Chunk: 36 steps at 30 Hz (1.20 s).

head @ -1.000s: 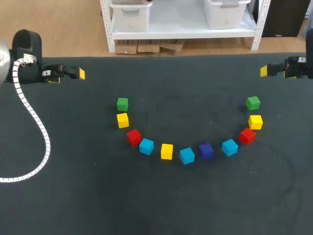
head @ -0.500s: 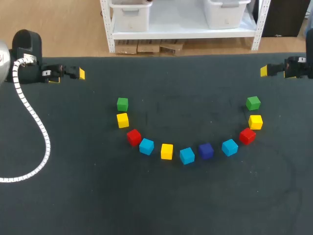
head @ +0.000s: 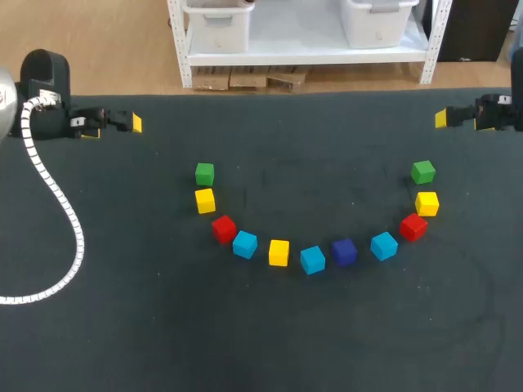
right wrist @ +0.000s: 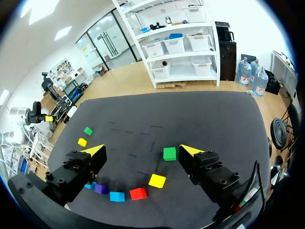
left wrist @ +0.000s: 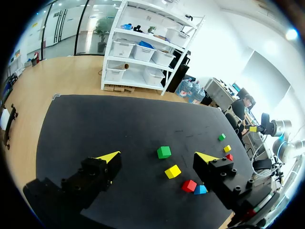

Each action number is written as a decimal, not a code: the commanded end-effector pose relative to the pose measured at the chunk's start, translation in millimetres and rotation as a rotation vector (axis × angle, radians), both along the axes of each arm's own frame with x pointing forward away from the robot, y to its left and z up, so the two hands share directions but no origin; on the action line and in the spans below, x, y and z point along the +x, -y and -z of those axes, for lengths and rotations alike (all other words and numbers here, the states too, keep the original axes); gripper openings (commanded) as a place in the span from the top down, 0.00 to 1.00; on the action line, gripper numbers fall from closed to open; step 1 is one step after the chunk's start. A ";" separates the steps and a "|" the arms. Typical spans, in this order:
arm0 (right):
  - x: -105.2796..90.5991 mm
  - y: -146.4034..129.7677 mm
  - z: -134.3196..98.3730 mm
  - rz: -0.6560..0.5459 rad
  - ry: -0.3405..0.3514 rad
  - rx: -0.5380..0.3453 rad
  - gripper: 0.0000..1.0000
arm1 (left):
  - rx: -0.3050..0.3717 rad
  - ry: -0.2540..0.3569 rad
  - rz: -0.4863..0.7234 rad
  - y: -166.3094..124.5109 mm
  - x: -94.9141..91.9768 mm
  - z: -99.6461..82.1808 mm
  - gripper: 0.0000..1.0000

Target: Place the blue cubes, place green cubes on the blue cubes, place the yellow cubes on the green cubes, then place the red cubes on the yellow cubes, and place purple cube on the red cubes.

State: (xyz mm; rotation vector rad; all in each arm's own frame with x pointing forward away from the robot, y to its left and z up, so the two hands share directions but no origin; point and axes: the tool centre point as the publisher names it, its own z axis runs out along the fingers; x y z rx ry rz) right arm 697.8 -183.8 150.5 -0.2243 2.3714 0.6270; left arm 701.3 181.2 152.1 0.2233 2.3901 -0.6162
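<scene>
Cubes lie in an arc on the black table (head: 270, 335). From its left end: green cube (head: 204, 173), yellow cube (head: 205, 200), red cube (head: 223, 229), blue cube (head: 244, 244), yellow (head: 279, 252), blue (head: 312, 260), purple cube (head: 344, 251), blue (head: 383, 245), red (head: 413, 226), yellow (head: 426, 203), green (head: 422, 171). My left gripper (head: 122, 122) hovers open at the far left, well away from them. My right gripper (head: 445, 118) is open at the far right. Ahead of the left gripper (left wrist: 157, 156) lie green (left wrist: 164, 152), yellow (left wrist: 172, 171) and red (left wrist: 189, 185). Ahead of the right gripper (right wrist: 142, 149) lie green (right wrist: 169, 153), yellow (right wrist: 157, 181) and red (right wrist: 138, 193).
A white ribbed cable (head: 57, 204) runs from my left arm across the table's left side. Bare black mat lies inside the arc and in front of it.
</scene>
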 end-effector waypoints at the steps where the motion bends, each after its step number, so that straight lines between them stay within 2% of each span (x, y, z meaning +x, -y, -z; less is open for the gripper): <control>1: 0.4 0.0 0.6 -0.001 0.001 0.000 0.00 | -0.011 0.008 0.007 -2.6 -0.9 1.9 0.00; 24: -1.1 0.8 4.1 -0.015 -0.012 -0.017 0.00 | -0.011 0.008 0.007 -2.6 -0.9 1.9 0.00; 30: -9.1 -8.8 2.5 -0.106 0.007 -0.085 0.00 | -0.011 0.008 0.007 -2.6 -0.9 1.9 0.00; 33: -19.3 -19.4 1.8 -0.209 0.027 -0.151 0.00 | -0.011 0.008 0.007 -2.6 -0.9 1.9 0.00; 36: -31.8 -30.8 3.3 -0.342 0.029 -0.179 0.00 | -0.011 0.008 0.007 -2.6 -0.9 1.9 0.00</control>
